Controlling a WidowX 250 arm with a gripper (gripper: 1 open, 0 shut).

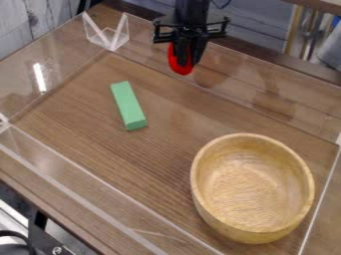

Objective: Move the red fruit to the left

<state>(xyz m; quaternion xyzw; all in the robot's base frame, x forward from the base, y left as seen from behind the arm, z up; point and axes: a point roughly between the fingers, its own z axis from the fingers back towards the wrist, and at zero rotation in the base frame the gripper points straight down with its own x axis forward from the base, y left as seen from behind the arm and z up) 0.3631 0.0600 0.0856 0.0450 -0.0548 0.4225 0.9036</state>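
At the far edge of the wooden table (200, 115), the gripper (184, 55) hangs straight down with its fingers closed narrowly on the red fruit (181, 62). The fruit sits between the dark pads, its lower half showing below them. Whether it is touching the table or held just clear of it I cannot tell from this angle; the view is small and the fruit is partly masked by the fingers.

Other items: green block (128, 105) near the middle-left, wooden bowl (253, 186) at the near right, both well apart from the gripper. A clear plastic wall (54, 55) borders the left side.

Judgement on the step: carry the fruit leftward. Keep the grip as it is. Travel with the fruit clear of the surface so that it does not drag. Stay along the far edge, behind the green block. Stop short of the clear wall, lower until the fruit rests, then release.
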